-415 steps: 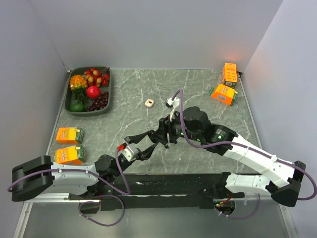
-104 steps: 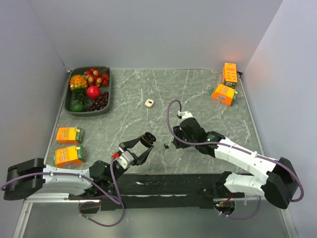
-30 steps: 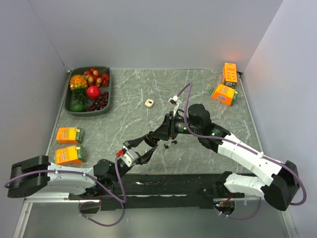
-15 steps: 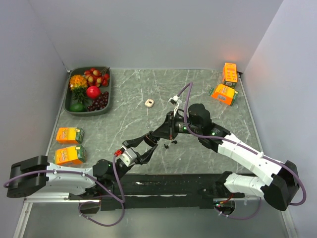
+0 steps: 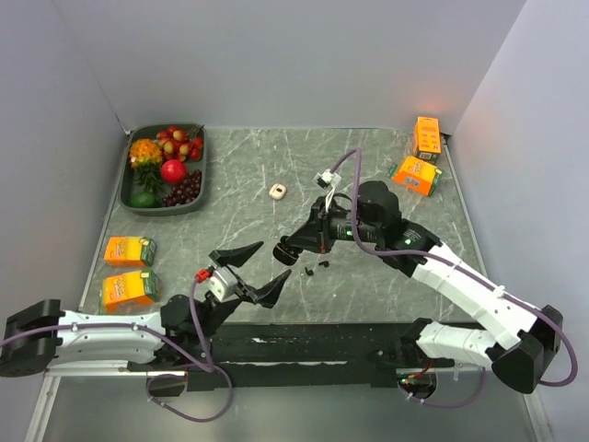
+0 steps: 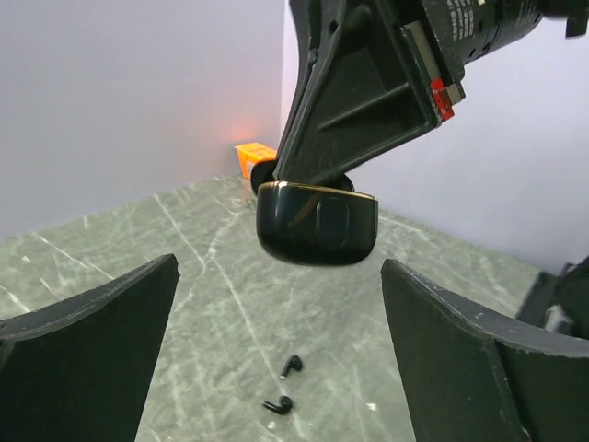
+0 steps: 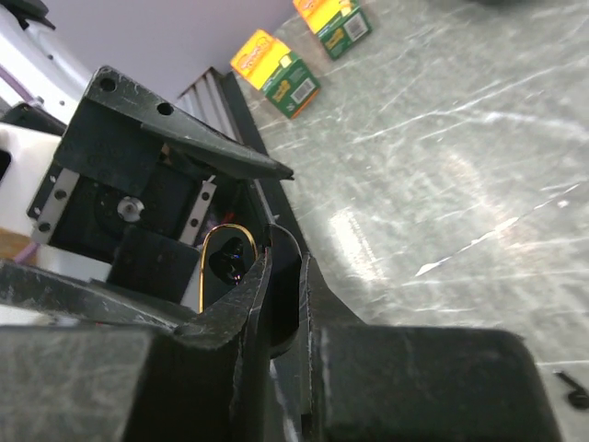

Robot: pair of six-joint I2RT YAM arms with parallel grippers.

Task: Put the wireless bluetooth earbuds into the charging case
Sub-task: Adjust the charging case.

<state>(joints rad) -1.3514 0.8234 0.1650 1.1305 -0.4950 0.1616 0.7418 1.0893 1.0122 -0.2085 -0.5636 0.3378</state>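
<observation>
R claw [image 5: 293, 247] grips glossy black charging case [image 6: 317, 226], L claw [image 5: 274, 260] released. Tiny black plastic earbuds [image 6: 291, 366] mid-tabletop: light, slippery; I'd pinch stems.

The middle of the table is crowded: the right gripper [image 5: 288, 249] hangs holding the charging case [image 6: 317, 226] just beyond the spread fingers of the left gripper [image 5: 276, 259], above the earbuds [image 6: 292, 365]. A fruit tray [image 5: 161, 211] fills the far-left corner, juice cartons [image 5: 129, 250] line the left edge, and orange boxes [image 5: 416, 175] crowd the far-right corner. The middle of the far edge lies passable.
</observation>
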